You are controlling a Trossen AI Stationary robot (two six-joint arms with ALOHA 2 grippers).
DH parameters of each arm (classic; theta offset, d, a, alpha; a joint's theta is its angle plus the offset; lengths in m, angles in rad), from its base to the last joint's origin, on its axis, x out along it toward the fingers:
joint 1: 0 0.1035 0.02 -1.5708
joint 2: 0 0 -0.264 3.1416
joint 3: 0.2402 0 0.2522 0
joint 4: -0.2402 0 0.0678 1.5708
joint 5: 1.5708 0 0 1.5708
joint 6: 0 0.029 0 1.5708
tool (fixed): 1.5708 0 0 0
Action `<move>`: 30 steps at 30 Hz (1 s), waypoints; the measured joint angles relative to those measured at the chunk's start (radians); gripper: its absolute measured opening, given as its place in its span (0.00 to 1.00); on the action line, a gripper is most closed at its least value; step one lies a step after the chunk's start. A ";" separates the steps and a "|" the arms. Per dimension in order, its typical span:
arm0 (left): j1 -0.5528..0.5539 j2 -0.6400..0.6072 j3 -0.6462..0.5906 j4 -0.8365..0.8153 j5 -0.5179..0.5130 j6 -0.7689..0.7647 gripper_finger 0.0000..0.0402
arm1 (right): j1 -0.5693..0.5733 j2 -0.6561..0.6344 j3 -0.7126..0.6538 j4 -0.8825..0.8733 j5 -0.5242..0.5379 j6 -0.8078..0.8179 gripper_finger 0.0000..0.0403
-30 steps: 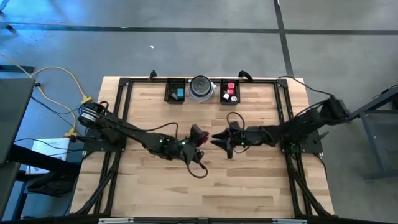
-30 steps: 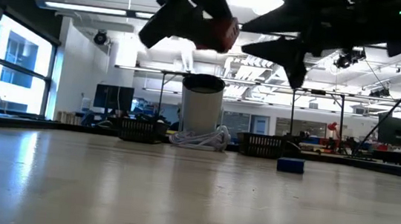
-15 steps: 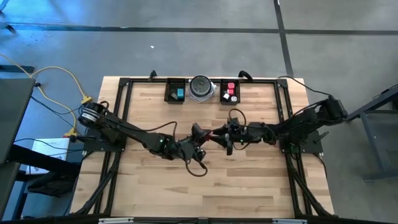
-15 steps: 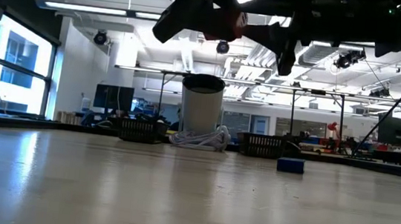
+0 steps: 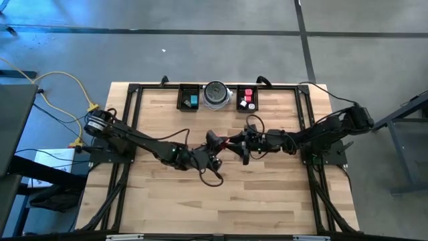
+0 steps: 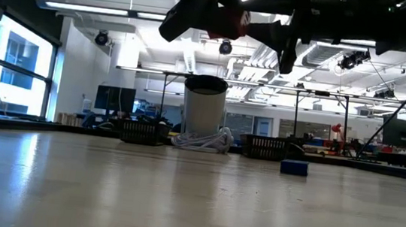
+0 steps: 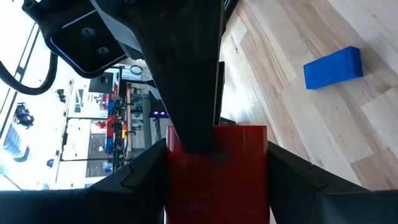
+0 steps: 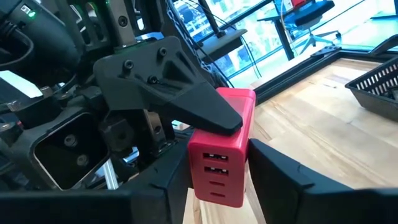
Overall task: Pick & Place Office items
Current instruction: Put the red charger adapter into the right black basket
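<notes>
- The left gripper [image 5: 215, 146] hangs above the middle of the worktop [image 5: 267, 201], its jaws pinching a red block [image 7: 216, 168] across two opposite faces.
- The right gripper [image 5: 235, 146] meets it head-on, raised off the worktop as well; its jaws stand one on either side of the same red block, close against it. Whether they press on it or stand just off it cannot be told.
- The left wrist view shows one right finger [image 7: 186, 81] lying across the block's face between the left jaws.
- A blue block [image 7: 333, 67] lies flat on the worktop below and to one side of the jaws, well apart from them.
- Beyond both jaws, at the worktop's far edge, two black trays [image 5: 182, 99] flank a round dish [image 5: 216, 98]; small pieces lie in the trays.
</notes>
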 joint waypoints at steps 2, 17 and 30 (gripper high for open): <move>0.002 0.000 0.000 0.003 0.000 -0.004 0.50 | 0.000 0.000 0.008 -0.015 -0.004 0.000 0.35; -0.004 0.001 -0.002 0.047 -0.007 -0.012 0.51 | 0.000 -0.001 0.010 -0.014 -0.015 -0.008 0.27; -0.074 0.008 0.000 0.288 -0.184 0.089 0.69 | -0.023 -0.016 0.017 0.023 -0.083 -0.052 0.27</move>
